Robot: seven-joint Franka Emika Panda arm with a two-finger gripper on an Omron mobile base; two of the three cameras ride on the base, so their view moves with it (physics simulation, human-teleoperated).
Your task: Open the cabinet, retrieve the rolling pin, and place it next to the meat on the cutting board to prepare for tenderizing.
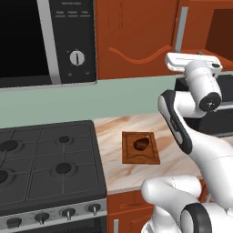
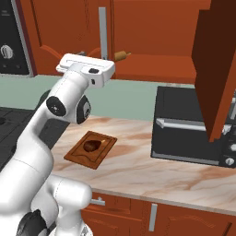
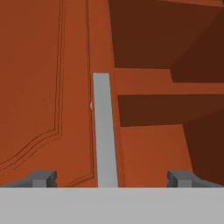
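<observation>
gripper (image 3: 111, 178): jaws spread wide, nothing held | cabinet (image 3: 52, 87): right door swung open | meat (image 1: 141, 144): centred on cutting board (image 1: 152, 157)

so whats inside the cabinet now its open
On the bottom shelf of the cabinet, one end of the rolling pin pokes out beside the closed door's handle. The rest of it is hidden.

The meat (image 1: 141, 144) lay on the cutting board (image 1: 140, 158) on the counter (image 1: 113, 150), just right of the stove (image 1: 45, 168), below the cabinet (image 1: 132, 36).
</observation>
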